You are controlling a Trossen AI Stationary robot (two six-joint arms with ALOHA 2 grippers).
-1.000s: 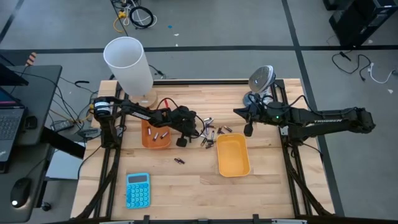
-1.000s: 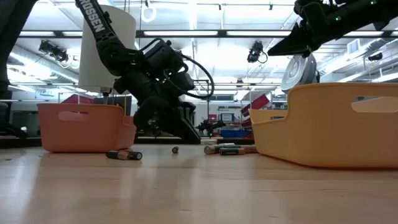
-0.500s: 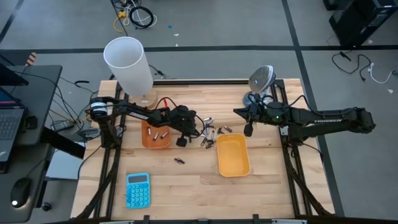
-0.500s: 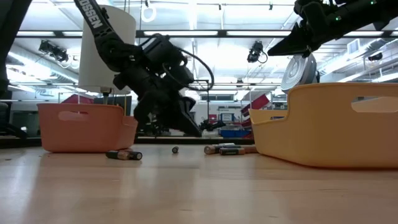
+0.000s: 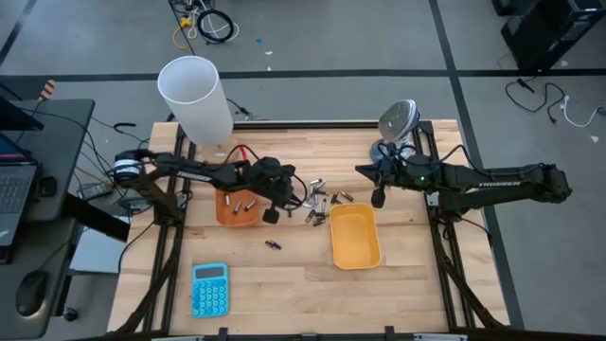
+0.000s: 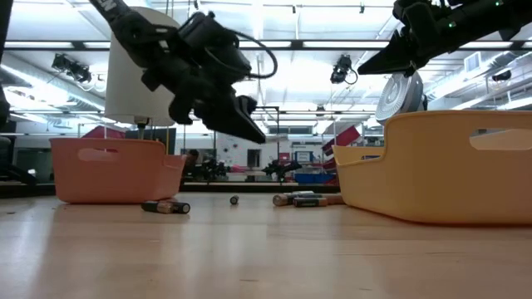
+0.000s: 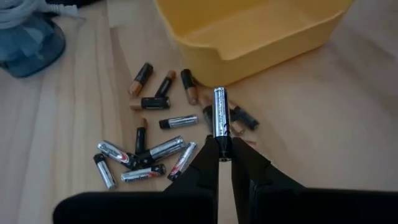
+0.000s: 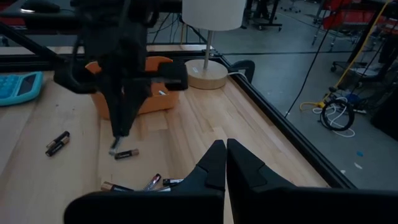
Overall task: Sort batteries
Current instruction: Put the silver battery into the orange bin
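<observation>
High view: a pale wooden worktop (image 5: pixel 284 284) carries, from largest to smallest, a tall white cylindrical lampshade (image 5: pixel 195 98) at the far left corner, a yellow rectangular plastic tray (image 5: pixel 355 235) right of centre, an orange rectangular plastic tray (image 5: pixel 237 205) left of centre, a blue calculator (image 5: pixel 209 288) near the front left edge, and the small cylindrical batteries (image 5: pixel 322 202), most of them in a loose heap between the two trays. One pair of batteries lies apart, toward the worktop's middle, and a few already rest in the orange tray.

Both dark arms reach in from the side edges. The left tool (image 7: pixel 221 146) is closed narrow on a single silvery battery (image 7: pixel 219 112), gripped at its lower end so that most of the cell stands out past the fingertips. Compared with a second earlier, when this tool was low over the heap, it has lifted clear of the worktop and drawn back toward the orange tray; in the low view it now hangs well above the surface. This suggests the pick is complete and the carry is under way, with release into a tray the likely next step.

The right tool (image 8: pixel 224 163) waits shut, raised near the far edge above the yellow tray.
</observation>
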